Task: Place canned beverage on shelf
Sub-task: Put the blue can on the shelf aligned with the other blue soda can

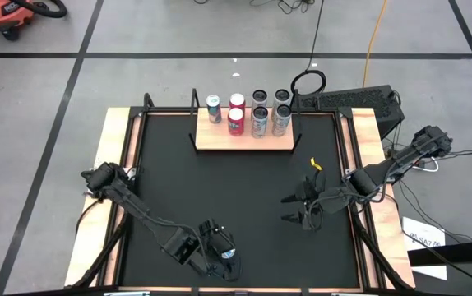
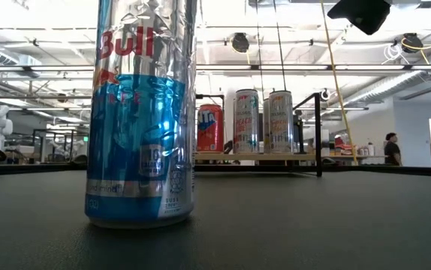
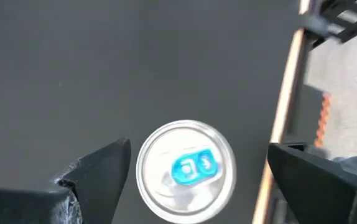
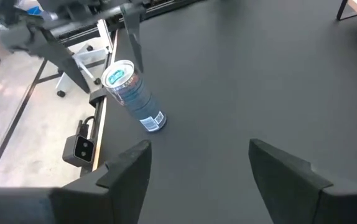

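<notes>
Left gripper (image 1: 219,256): hangs over the mat's near edge, jaws spread wide, holding nothing.
Blue can (image 1: 229,254): stands upright on the black mat (image 1: 244,177), directly beneath and between those jaws; long axis vertical, lid (image 3: 186,170) facing up.
Nearer arm: the left by far.
Shelf (image 1: 244,138): at the mat's far edge, well apart from the can, already carrying seven cans.
Right gripper (image 1: 293,210): waits right of centre, jaws partly open, empty.

bright overhead light, perhaps slight blur
</notes>
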Controlling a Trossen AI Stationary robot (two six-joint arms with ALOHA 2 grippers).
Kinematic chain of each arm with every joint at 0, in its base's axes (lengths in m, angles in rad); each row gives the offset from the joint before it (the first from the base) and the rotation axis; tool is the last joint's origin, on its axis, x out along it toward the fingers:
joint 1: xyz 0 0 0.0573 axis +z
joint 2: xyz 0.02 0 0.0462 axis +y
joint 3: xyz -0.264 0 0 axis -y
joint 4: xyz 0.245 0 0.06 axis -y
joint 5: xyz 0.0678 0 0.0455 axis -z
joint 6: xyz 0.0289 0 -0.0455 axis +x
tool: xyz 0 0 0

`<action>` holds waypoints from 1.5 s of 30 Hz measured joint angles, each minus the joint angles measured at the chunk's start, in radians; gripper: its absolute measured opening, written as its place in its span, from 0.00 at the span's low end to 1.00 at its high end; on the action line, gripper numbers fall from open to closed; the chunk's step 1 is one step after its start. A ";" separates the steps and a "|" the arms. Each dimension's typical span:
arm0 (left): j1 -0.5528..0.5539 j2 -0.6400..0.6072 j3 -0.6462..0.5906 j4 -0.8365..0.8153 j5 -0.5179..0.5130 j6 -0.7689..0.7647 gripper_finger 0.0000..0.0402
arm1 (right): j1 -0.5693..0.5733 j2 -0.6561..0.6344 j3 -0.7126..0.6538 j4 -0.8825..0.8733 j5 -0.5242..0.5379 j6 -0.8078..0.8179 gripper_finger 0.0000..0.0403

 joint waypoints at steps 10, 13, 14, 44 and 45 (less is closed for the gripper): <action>0.021 0.056 0.000 -0.090 0.017 -0.051 0.91 | 0.000 0.000 0.000 -0.003 0.004 0.000 0.64; 0.029 0.056 0.000 -0.099 0.040 -0.051 0.81 | 0.000 0.000 0.000 -0.003 0.004 0.001 0.64; 0.032 0.056 0.000 -0.097 0.048 -0.046 0.77 | 0.000 0.000 0.000 -0.003 0.004 0.001 0.64; 0.759 -0.238 0.001 -0.345 0.054 0.304 0.59 | -0.100 0.000 0.001 -0.044 0.079 0.089 0.64; 0.797 -0.239 0.001 -0.346 0.053 0.325 0.59 | -0.112 0.000 0.001 -0.043 0.079 0.091 0.64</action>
